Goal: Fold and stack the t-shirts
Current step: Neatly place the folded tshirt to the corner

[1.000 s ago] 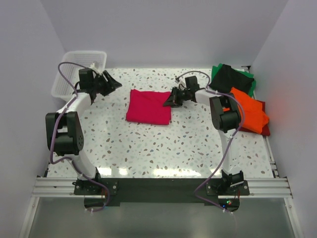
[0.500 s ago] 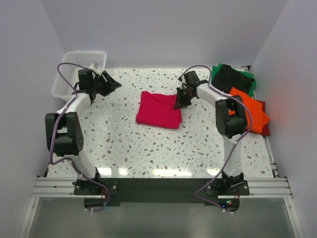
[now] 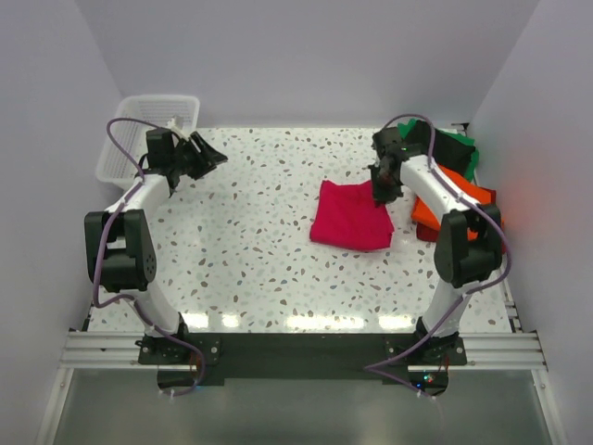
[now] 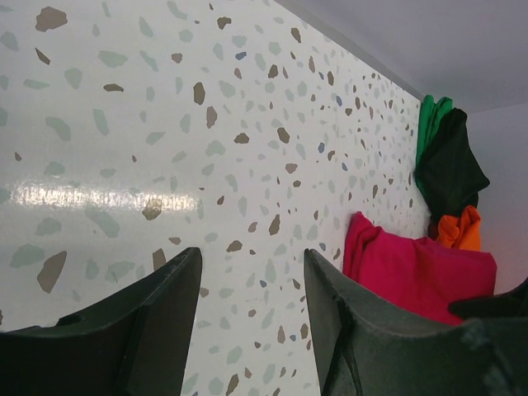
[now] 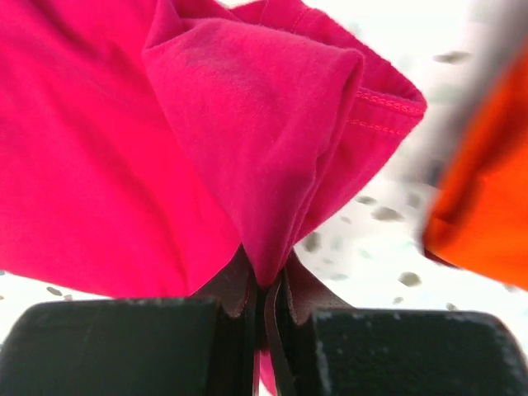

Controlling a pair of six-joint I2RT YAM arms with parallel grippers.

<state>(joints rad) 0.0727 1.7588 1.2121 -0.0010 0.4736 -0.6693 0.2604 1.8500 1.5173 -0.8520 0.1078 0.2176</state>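
A folded crimson-pink t-shirt (image 3: 352,215) lies on the speckled table right of centre. My right gripper (image 3: 381,193) is shut on its far right corner; in the right wrist view the pink cloth (image 5: 272,157) bunches up out of the pinched jaws. At the table's right edge lies a pile of t-shirts: orange (image 3: 435,199), black (image 3: 428,144), green (image 3: 463,148) and a dark red edge (image 3: 428,232). My left gripper (image 3: 211,156) hangs open over the far left of the table, nothing between its fingers (image 4: 157,330). In the left wrist view the pink shirt (image 4: 412,268) shows at the right.
A white mesh basket (image 3: 148,125) stands at the far left corner behind the left arm. White walls close the table on the left, back and right. Bare speckled tabletop (image 3: 250,250) spreads across the middle and left.
My right gripper has dragged the pink t-shirt from the table's centre to the right, toward the pile. The left arm has stayed where it was.
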